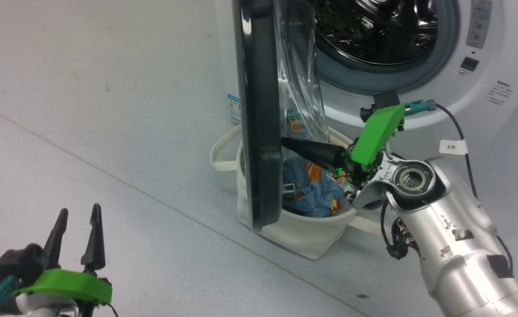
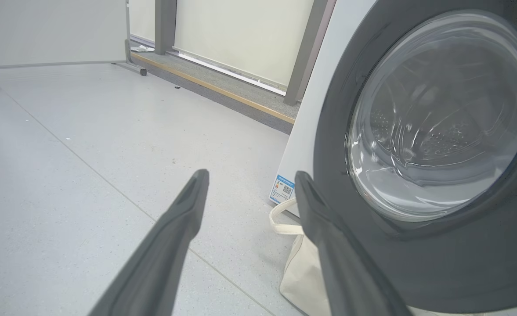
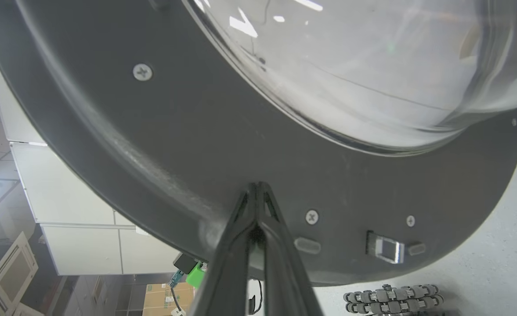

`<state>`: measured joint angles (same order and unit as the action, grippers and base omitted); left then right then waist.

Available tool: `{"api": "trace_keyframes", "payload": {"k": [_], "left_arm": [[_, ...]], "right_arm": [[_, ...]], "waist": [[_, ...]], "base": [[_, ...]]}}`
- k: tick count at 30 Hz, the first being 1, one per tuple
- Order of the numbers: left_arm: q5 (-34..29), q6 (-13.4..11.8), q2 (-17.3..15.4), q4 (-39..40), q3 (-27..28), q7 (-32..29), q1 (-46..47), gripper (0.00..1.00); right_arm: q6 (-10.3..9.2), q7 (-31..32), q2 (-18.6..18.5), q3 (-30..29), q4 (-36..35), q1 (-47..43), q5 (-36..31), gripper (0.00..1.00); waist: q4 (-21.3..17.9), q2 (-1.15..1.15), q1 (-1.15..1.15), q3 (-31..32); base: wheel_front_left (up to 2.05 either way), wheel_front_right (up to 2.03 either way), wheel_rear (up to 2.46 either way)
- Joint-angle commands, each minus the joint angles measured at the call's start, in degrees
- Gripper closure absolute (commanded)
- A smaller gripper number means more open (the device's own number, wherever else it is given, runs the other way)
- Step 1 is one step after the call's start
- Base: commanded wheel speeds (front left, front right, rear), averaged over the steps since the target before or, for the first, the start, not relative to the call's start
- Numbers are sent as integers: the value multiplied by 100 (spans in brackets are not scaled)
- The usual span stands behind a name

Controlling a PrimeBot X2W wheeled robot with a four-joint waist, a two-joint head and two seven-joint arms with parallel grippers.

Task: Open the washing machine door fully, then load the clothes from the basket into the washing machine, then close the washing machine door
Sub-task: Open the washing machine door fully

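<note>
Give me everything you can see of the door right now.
The door is round, with a wide glossy black rim outside and a bulging clear glass bowl. Its inner face is matt dark grey with screws and a metal latch. It stands open, about square to the machine front, edge-on in the head view, its lower edge over the basket. The right gripper, fingers shut, has its tips against the inner face below the glass.
</note>
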<state>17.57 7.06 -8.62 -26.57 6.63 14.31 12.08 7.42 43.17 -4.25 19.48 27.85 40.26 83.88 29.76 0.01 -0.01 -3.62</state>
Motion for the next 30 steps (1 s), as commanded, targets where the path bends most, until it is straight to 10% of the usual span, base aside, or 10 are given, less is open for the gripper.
{"api": "trace_keyframes", "payload": {"k": [1, 29, 30], "left_arm": [[-14, -31, -171, 203, 263, 69, 149, 0], [-2, -130, -32, 635, 629, 69, -67, 0], [-6, -124, -27, 629, 617, 69, -62, 0]], "right_arm": [[7, -73, 134, 147, -227, 101, 58, 100], [7, -1010, -37, 1158, -77, 654, 530, 100], [7, -1181, -142, 1166, -176, 614, 357, 76]], "waist": [[42, -1, 1, -56], [116, -1, 1, -272], [109, -1, 1, -261]], "base": [[0, 0, 0], [0, 0, 0], [0, 0, 0]]}}
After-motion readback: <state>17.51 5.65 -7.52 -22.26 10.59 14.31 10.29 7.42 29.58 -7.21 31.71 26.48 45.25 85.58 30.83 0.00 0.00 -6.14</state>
